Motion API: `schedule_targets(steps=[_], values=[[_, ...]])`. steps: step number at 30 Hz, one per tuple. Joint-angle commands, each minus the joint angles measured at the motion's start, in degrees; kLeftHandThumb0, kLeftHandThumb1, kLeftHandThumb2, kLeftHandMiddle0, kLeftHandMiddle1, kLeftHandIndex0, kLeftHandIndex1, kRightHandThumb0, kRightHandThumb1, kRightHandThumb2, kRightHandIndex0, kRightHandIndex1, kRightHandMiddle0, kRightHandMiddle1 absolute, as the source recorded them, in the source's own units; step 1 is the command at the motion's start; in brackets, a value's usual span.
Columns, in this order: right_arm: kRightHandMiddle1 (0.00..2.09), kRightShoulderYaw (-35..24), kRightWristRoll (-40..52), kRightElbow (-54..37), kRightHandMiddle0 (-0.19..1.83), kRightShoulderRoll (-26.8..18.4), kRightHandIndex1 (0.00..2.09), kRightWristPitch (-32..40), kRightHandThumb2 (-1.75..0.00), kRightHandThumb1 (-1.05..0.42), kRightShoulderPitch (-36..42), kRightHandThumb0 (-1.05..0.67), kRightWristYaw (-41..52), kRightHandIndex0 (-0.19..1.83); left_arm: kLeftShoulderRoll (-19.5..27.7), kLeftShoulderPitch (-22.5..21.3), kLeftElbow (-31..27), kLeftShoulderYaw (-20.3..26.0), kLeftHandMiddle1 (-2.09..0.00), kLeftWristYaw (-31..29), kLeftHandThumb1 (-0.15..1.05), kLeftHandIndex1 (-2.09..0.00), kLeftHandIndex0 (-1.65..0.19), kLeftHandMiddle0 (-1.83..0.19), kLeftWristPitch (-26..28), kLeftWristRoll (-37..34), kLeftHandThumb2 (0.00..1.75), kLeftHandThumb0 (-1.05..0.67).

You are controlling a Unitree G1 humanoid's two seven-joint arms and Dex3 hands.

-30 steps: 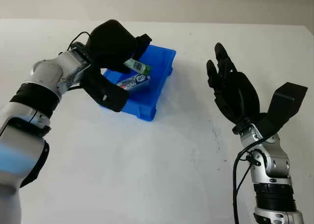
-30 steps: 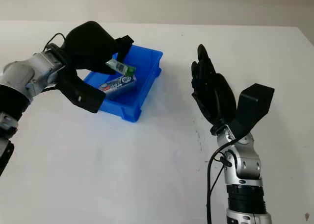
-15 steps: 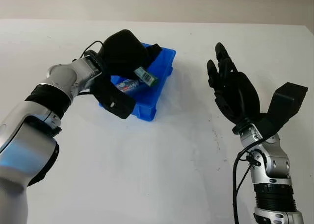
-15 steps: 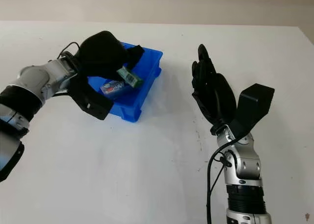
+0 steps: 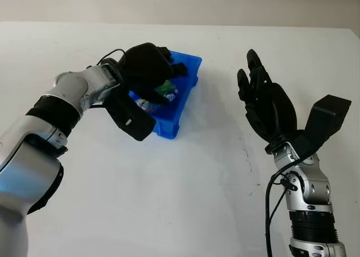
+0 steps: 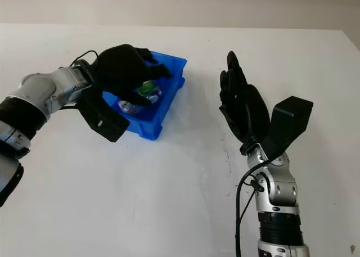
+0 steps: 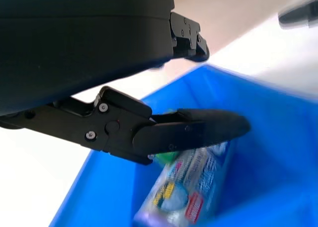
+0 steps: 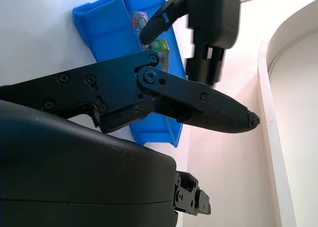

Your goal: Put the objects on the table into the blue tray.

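The blue tray point(image 5: 189, 60) stands on the white table, left of the middle. A silver-blue tube point(image 5: 143, 103) lies in it, with a small green box point(image 5: 167, 90) against it. My left hand point(image 5: 166, 77) hovers open just over the tray, right above both items and holding nothing. In the left wrist view one of its fingers point(image 7: 208, 125) reaches across above the green box point(image 7: 165, 159) and the tube point(image 7: 186, 197). My right hand point(image 5: 264, 105) is open and raised upright over the table's right side, well away from the tray.
Bare white table surrounds the tray, with a few faint dark marks point(image 5: 246, 153) near my right wrist. The table's far edge meets a pale wall. From the right wrist view I see the tray point(image 8: 107, 28) and my left hand point(image 8: 213, 13) beyond it.
My left hand carried the green box over the tray, lowered and let it go; the box now lies in the tray by the tube. The right hand has not moved.
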Motion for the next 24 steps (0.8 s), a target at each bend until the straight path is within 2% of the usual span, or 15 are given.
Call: schedule_targets(steps=[1,8,12,15,18,21,24], values=[[0.00,-0.1,0.1,-0.3,-0.19,0.1,0.00,-0.9,-0.75,-1.05,0.0,-0.76,0.3,-0.19,1.0,0.6,-1.2,2.4,-0.03,-1.9,1.05,-0.07,-0.02,0.07,-0.8,-3.1,0.52,-0.82],[0.00,-0.2,0.4,0.2,-0.19,0.4,0.00,-1.1,-0.75,-1.05,-0.1,-0.75,0.4,-0.19,2.8,1.4,-3.5,7.2,-0.03,-8.4,1.05,-0.05,0.02,0.15,0.2,-9.6,0.60,-0.86],[0.00,-0.1,0.1,0.2,-0.19,0.3,0.00,-1.2,-0.76,-1.05,-0.1,-0.75,0.3,-0.19,3.9,2.5,-6.2,10.0,-0.02,-8.4,1.05,-0.03,0.06,0.18,2.3,-11.2,0.70,-0.89],[0.00,0.0,0.1,0.1,-0.19,0.3,0.00,-1.2,-0.76,-1.05,0.0,-0.75,0.4,-0.19,4.3,3.6,-7.8,12.6,-0.03,-8.1,1.05,-0.04,0.05,0.17,3.9,-13.0,0.67,-0.88],[0.00,-0.1,0.4,-0.1,-0.19,0.4,0.00,-1.0,-0.76,-1.05,0.0,-0.74,0.4,-0.19,3.8,5.0,-7.7,16.4,-0.01,-9.4,1.05,-0.03,0.10,0.19,5.9,-18.1,0.66,-0.88],[0.00,-0.1,0.4,-0.1,-0.19,0.5,0.00,-0.8,-0.76,-1.05,0.0,-0.75,0.4,-0.19,1.8,7.8,-7.6,22.7,0.00,-13.5,1.05,0.00,0.18,0.19,8.5,-29.3,0.64,-0.91],[0.00,0.0,0.3,0.0,-0.19,0.6,0.00,-1.0,-0.75,-1.05,-0.1,-0.75,0.3,-0.19,0.5,11.8,-11.2,27.2,0.00,-15.4,1.05,0.00,0.19,0.19,12.2,-36.2,0.64,-0.93]])
